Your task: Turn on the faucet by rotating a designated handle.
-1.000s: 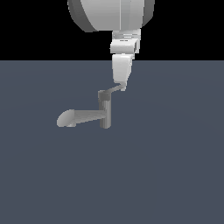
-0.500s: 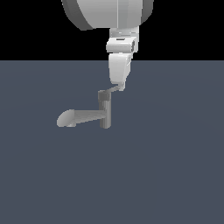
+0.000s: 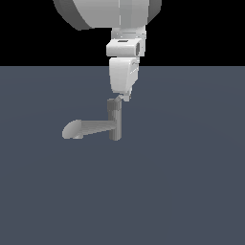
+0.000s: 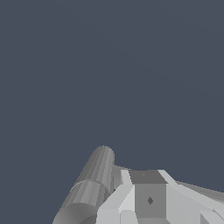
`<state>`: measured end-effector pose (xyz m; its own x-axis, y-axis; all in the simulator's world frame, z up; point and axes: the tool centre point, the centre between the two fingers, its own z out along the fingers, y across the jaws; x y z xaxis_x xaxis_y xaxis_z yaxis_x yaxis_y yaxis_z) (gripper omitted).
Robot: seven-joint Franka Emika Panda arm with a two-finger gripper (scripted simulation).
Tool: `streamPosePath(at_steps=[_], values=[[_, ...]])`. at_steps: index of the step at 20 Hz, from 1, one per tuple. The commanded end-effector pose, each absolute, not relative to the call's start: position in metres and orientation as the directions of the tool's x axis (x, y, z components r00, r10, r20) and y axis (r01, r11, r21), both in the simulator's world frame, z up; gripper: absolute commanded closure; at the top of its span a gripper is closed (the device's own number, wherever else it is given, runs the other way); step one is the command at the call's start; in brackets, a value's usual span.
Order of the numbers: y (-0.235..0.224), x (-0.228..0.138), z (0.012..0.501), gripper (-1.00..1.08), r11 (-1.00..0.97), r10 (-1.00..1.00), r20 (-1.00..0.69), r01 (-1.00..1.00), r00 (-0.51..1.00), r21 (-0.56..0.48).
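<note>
In the exterior view the faucet [image 3: 95, 127] stands on the dark grey floor [image 3: 191, 191], a little to that view's left of the middle. Its spout reaches toward the exterior view's left and ends in a rounded bulb, and the upright post is at its other end. The handle [image 3: 115, 101] is at the top of the post, mostly hidden by the arm, so its direction cannot be told. The gripper [image 3: 125, 97] hangs above and a little to the right of the post, with its tips just right of the post top, touching or almost touching it. I cannot tell if the fingers are apart or together, because the white hand covers them. In the wrist view a thick grey cylinder of the faucet [image 4: 89, 188] lies just beside a white finger [image 4: 148, 199].
</note>
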<state>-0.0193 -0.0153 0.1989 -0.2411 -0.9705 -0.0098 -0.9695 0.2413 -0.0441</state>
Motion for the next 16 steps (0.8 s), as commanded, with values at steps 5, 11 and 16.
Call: streamPosePath(at_steps=[5, 11, 16], values=[[0.008, -0.046, 0.182, 1.08, 0.229, -0.973, 0.0, -0.973, -0.229, -0.001], [0.025, -0.035, 0.191, 1.08, 0.24, -0.971, -0.009, -0.971, -0.24, -0.021], [0.058, -0.035, 0.185, 1.08, 0.234, -0.972, -0.004, -0.972, -0.234, -0.009]])
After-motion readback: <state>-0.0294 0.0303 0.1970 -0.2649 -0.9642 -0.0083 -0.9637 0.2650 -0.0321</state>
